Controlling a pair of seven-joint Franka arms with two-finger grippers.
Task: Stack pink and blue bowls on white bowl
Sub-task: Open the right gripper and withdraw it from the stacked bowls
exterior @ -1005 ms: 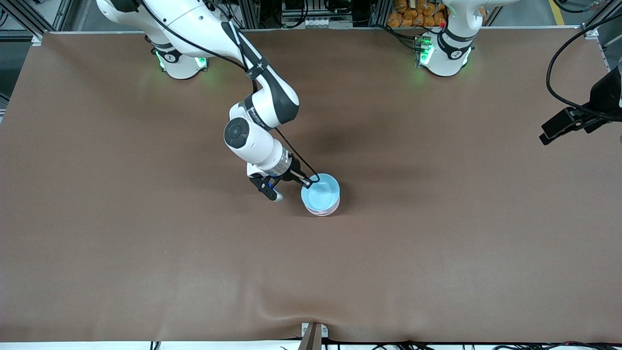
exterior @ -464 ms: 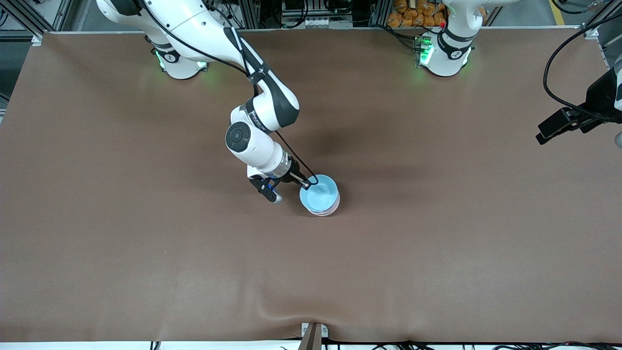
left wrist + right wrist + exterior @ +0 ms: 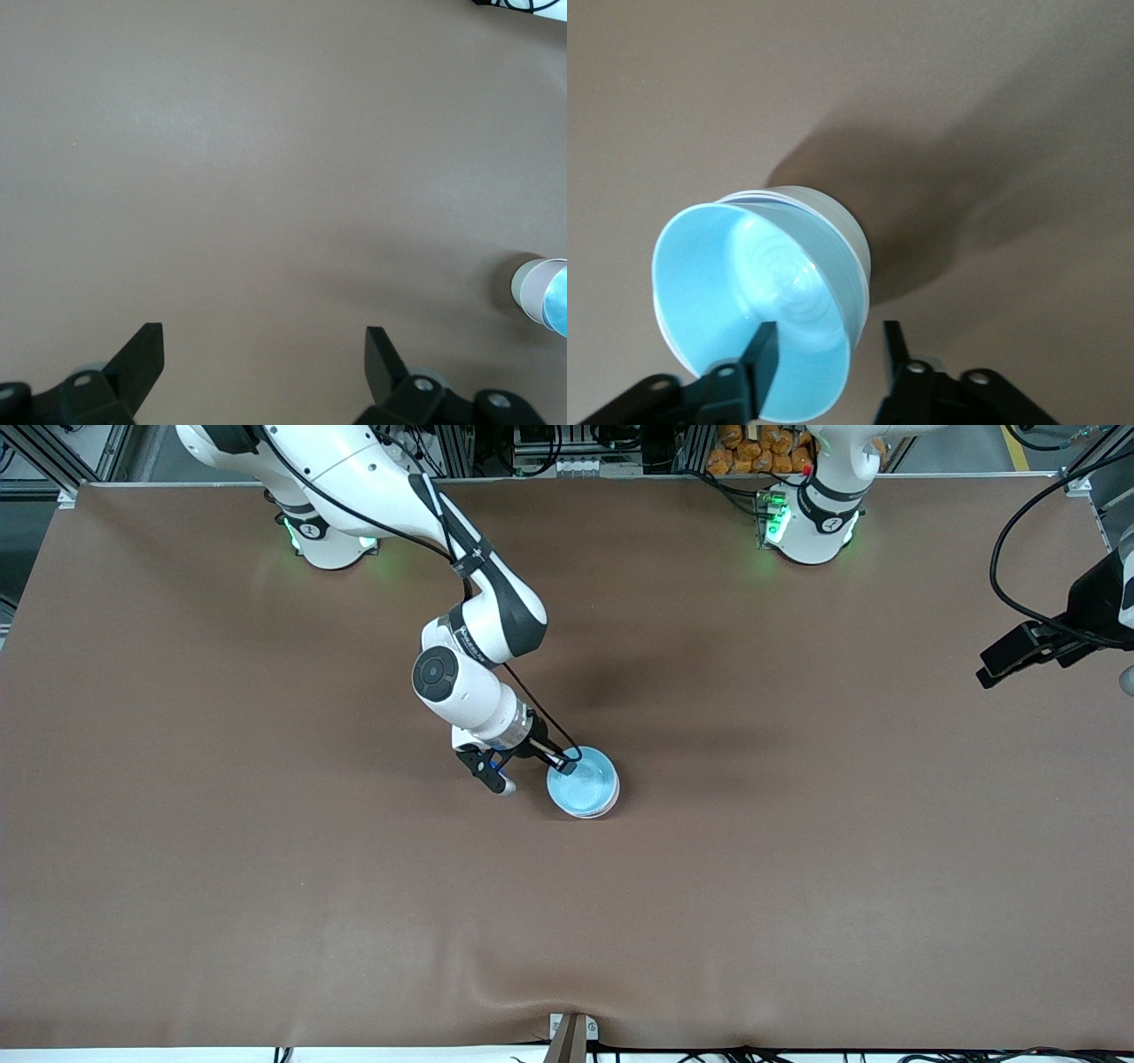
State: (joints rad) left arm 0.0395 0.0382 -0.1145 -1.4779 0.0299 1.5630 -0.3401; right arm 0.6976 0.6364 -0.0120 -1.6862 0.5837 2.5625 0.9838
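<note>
From the front, my right tool [image 3: 563, 763] straddles the blue bowl's [image 3: 583, 782] rim at mid-surface [image 3: 797, 850], nested on the stack; my right wrist shows fingers [image 3: 764, 352] parted either side of that rim; my left tool [image 3: 264, 354], waiting well apart, gapes empty.

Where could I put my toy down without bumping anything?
Almost anywhere on the brown table: the whole stretch nearer the front camera than the blue bowl is bare, and so are both ends. It is crowded only mid-table, where the right end effector straddles the bowl's rim. The left end effector hangs open at the left arm's end.
</note>
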